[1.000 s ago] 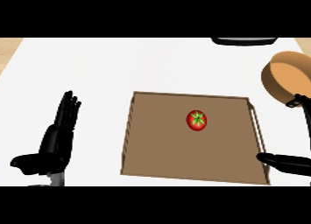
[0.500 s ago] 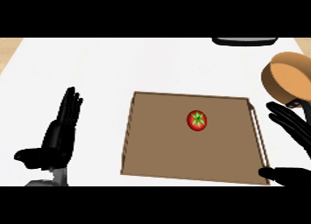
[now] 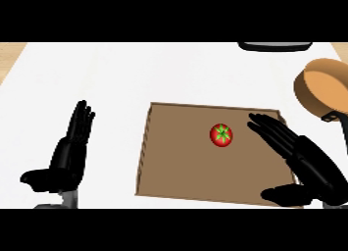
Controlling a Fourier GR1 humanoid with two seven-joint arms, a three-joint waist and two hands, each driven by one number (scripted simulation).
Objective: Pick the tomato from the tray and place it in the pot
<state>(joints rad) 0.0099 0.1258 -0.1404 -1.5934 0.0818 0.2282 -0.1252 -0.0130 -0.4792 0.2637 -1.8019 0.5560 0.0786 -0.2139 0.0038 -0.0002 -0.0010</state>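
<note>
A small, round, red tomato [image 3: 221,135] with a green star on top sits on the flat brown square tray [image 3: 184,166] in the middle of the frame. It is a bit up and to the right of the tray's middle. The tray lies on the white counter [image 3: 133,73].

The black right hand [image 3: 307,164] is at the lower right, over the right side of the tray. Its fingers are straight and close together, and it holds nothing. Its fingertips [image 3: 260,122] are near the tomato but not touching it.

The black left hand [image 3: 68,154] rests at the lower left, off the tray, with its fingers straight up and nothing in it.

The round orange-brown pot [image 3: 328,90] with a long black handle is at the upper right, well apart from the tomato. A dark thing [image 3: 275,46] shows at the top edge.
</note>
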